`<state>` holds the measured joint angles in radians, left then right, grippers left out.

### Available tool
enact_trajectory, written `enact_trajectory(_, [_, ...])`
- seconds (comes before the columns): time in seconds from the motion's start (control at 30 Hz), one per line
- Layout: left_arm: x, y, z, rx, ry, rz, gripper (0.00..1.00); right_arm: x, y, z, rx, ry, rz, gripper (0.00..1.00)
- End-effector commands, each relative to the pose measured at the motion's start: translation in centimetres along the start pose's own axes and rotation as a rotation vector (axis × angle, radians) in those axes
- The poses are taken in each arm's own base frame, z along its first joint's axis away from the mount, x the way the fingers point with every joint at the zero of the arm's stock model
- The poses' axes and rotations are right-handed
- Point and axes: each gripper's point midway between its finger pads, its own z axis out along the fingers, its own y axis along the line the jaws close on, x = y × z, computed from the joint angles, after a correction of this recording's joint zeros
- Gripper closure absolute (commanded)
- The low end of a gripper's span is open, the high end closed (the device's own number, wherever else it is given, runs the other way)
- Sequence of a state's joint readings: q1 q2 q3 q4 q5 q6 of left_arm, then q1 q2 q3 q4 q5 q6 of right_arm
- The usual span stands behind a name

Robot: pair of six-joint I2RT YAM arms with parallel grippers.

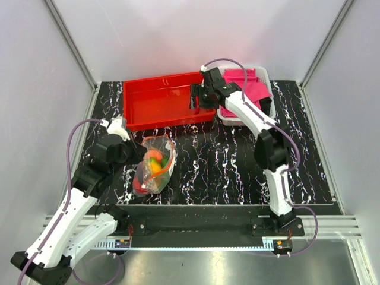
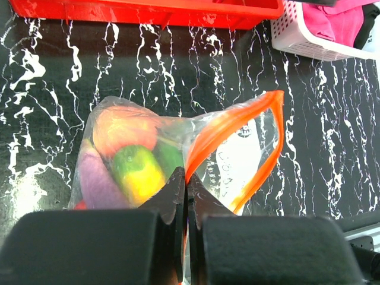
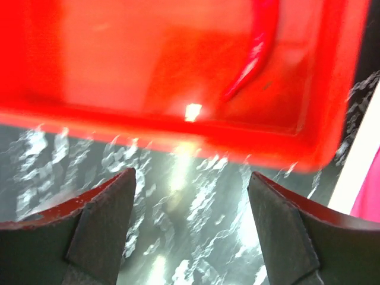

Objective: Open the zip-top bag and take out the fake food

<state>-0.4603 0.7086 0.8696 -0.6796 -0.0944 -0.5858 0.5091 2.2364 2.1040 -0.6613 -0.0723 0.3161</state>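
Clear zip-top bag (image 2: 237,148), orange zip strip; red tray (image 1: 163,101); black white-veined table (image 1: 237,166); pink cloths (image 1: 246,83).

The clear zip-top bag (image 2: 240,157) is held up by the left hand, red-orange zip mouth gaping, colourful fake food (image 2: 127,160) bunched inside.

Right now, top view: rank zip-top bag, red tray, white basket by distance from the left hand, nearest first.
1. zip-top bag: pinched in the left hand, near left of the table.
2. red tray: beyond the bag, at the far edge.
3. white basket: far right, beside the tray.
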Motion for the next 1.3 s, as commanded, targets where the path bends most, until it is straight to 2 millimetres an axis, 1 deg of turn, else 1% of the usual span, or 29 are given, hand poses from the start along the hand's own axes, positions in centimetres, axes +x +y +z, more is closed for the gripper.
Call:
enact_trajectory(0.0, [-1.2, -1.1, -0.1, 0.057, -0.057, -0.028, 1.0, -0.1, 7.3, -8.8, -0.157, -0.05, 0.022, 0.07])
enact_trajectory(0.03, [-1.2, -1.2, -0.2, 0.06, -0.059, -0.033, 1.0, 0.6, 8.1, -9.6, -0.167, -0.048, 0.005, 0.04])
enact_trajectory(0.07, [-1.3, -1.3, -0.4, 0.067, -0.064, -0.036, 1.0, 2.9, 9.2, -9.7, -0.172, -0.01, -0.02, 0.0])
enact_trajectory(0.1, [-1.3, -1.4, -0.6, 0.075, -0.067, -0.041, 1.0, 3.1, 10.2, -11.6, -0.184, -0.036, -0.043, 0.0])
enact_trajectory(0.13, [-1.4, -1.6, -0.7, 0.081, -0.07, -0.045, 1.0, 4.0, 10.8, -12.3, -0.19, -0.032, -0.066, 0.0])
enact_trajectory(0.17, [-1.4, -1.6, -0.8, 0.084, -0.072, -0.043, 1.0, 5.8, 11.8, -13.9, -0.205, -0.023, -0.098, 0.0])
enact_trajectory(0.23, [-1.4, -1.5, -1.0, 0.087, -0.079, -0.047, 1.0, 6.9, 12.3, -15.5, -0.229, -0.036, -0.097, 0.01])
enact_trajectory(0.27, [-1.3, -1.3, -0.9, 0.082, -0.081, -0.049, 1.0, 8.1, 12.5, -17.2, -0.276, -0.033, -0.097, 0.0])
enact_trajectory(0.3, [-1.3, -1.3, -1.0, 0.082, -0.084, -0.052, 1.0, 8.4, 14.2, -18.5, -0.378, -0.045, -0.083, 0.0])
enact_trajectory(0.33, [-1.3, -1.3, -1.0, 0.081, -0.085, -0.054, 1.0, 10.3, 13.5, -18.2, -0.387, -0.02, -0.066, 0.0])
enact_trajectory(0.37, [-1.2, -1.3, -0.9, 0.081, -0.082, -0.056, 1.0, 10.0, 13.9, -20.4, -0.433, -0.061, -0.057, 0.0])
enact_trajectory(0.4, [-1.1, -1.3, -0.9, 0.083, -0.077, -0.059, 1.0, 10.2, 14.8, -21.2, -0.492, -0.074, -0.063, 0.0])
enact_trajectory(0.43, [-1.0, -1.4, -0.9, 0.087, -0.072, -0.06, 1.0, 11.0, 14.7, -21.5, -0.501, -0.065, -0.067, 0.0])
enact_trajectory(0.53, [-1.1, -1.7, -1.0, 0.1, -0.068, -0.063, 1.0, 12.3, 15.9, -23.4, -0.555, -0.055, -0.089, 0.0])
enact_trajectory(0.6, [-1.3, -2.0, -1.1, 0.108, -0.07, -0.064, 1.0, 12.4, 16.4, -24.3, -0.572, -0.065, -0.091, 0.02])
enact_trajectory(0.63, [-1.3, -2.1, -1.2, 0.113, -0.07, -0.066, 1.0, 12.5, 16.7, -24.4, -0.582, -0.067, -0.092, 0.04])
enact_trajectory(0.67, [-1.5, -2.2, -1.3, 0.116, -0.075, -0.071, 1.0, 12.5, 17.2, -24.1, -0.593, -0.064, -0.088, 0.17])
enact_trajectory(0.7, [-1.5, -2.2, -1.4, 0.118, -0.078, -0.074, 1.0, 12.4, 17.7, -24.2, -0.608, -0.063, -0.085, 0.23])
enact_trajectory(0.73, [-1.5, -2.2, -1.4, 0.117, -0.078, -0.077, 1.0, 12.9, 18.5, -23.7, -0.625, -0.042, -0.091, 0.31])
enact_trajectory(0.77, [-1.6, -2.2, -1.4, 0.118, -0.079, -0.079, 1.0, 12.9, 19.3, -23.6, -0.653, -0.039, -0.09, 0.43])
enact_trajectory(0.8, [-1.7, -2.3, -1.6, 0.123, -0.085, -0.081, 1.0, 12.8, 20.0, -23.6, -0.668, -0.043, -0.095, 0.43])
enact_trajectory(0.83, [-1.8, -2.4, -1.7, 0.125, -0.086, -0.083, 1.0, 13.2, 20.6, -22.5, -0.663, -0.03, -0.1, 0.43])
enact_trajectory(0.87, [-1.8, -2.4, -1.7, 0.127, -0.086, -0.086, 1.0, 13.2, 20.9, -22.0, -0.658, -0.035, -0.112, 0.51])
enact_trajectory(0.9, [-1.8, -2.4, -1.8, 0.127, -0.088, -0.086, 1.0, 12.6, 21.5, -21.9, -0.664, -0.047, -0.119, 0.53])
enact_trajectory(0.93, [-2.0, -2.4, -2.0, 0.129, -0.094, -0.091, 1.0, 13.2, 21.7, -20.5, -0.647, -0.023, -0.124, 0.53])
enact_trajectory(1.0, [-1.9, -2.4, -2.0, 0.127, -0.095, -0.103, 1.0, 13.2, 22.8, -19.8, -0.657, -0.022, -0.137, 0.56])
enact_trajectory(1.03, [-1.8, -2.2, -1.9, 0.122, -0.095, -0.107, 1.0, 14.1, 23.2, -18.4, -0.645, 0.008, -0.14, 0.57])
enact_trajectory(1.1, [-1.6, -2.2, -1.8, 0.12, -0.089, -0.112, 1.0, 14.7, 24.4, -18.0, -0.651, 0.02, -0.151, 0.58])
enact_trajectory(1.27, [-1.4, -2.4, -1.6, 0.125, -0.073, -0.129, 1.0, 16.1, 24.6, -13.9, -0.586, 0.038, -0.151, 0.6])
